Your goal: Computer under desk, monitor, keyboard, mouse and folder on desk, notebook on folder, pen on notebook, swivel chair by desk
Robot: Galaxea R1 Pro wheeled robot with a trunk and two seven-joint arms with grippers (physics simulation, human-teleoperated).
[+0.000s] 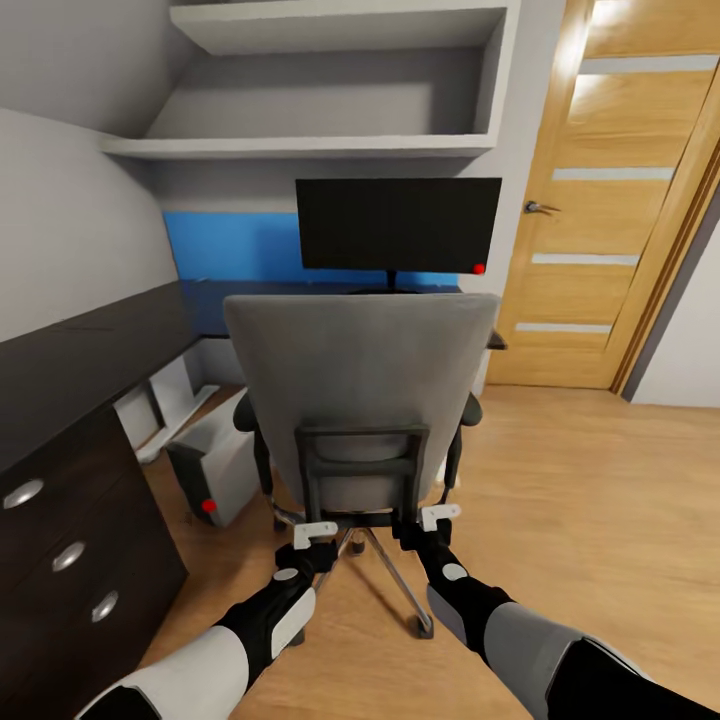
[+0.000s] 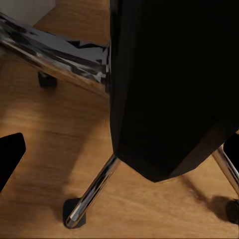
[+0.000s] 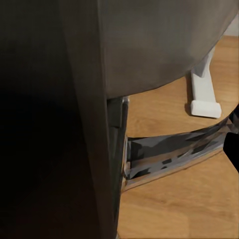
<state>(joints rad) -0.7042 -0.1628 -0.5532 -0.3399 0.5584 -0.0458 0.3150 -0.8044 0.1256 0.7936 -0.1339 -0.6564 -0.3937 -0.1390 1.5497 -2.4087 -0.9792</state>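
The swivel chair (image 1: pixel 360 380) stands with its grey back toward me, hiding most of the desk (image 1: pixel 200 310) behind it. The black monitor (image 1: pixel 398 224) stands on the desk in front of the blue back panel. At floor level under the desk's left part sits the light grey computer (image 1: pixel 218 460). My left gripper (image 1: pixel 316 535) and right gripper (image 1: pixel 438 517) are low behind the chair, at its black back bracket (image 2: pixel 169 84). Both are open, with a dark finger (image 2: pixel 10 157) and finger (image 3: pixel 232 144) at the picture edges. Keyboard, mouse, folder, notebook and pen are hidden.
A dark three-drawer unit (image 1: pixel 70 540) stands close on my left. A wooden door (image 1: pixel 610 220) is at the right, with bare wood floor (image 1: pixel 580 480) before it. White shelves (image 1: pixel 330 145) hang above the desk. The chair's chrome legs (image 2: pixel 94 191) spread near my grippers.
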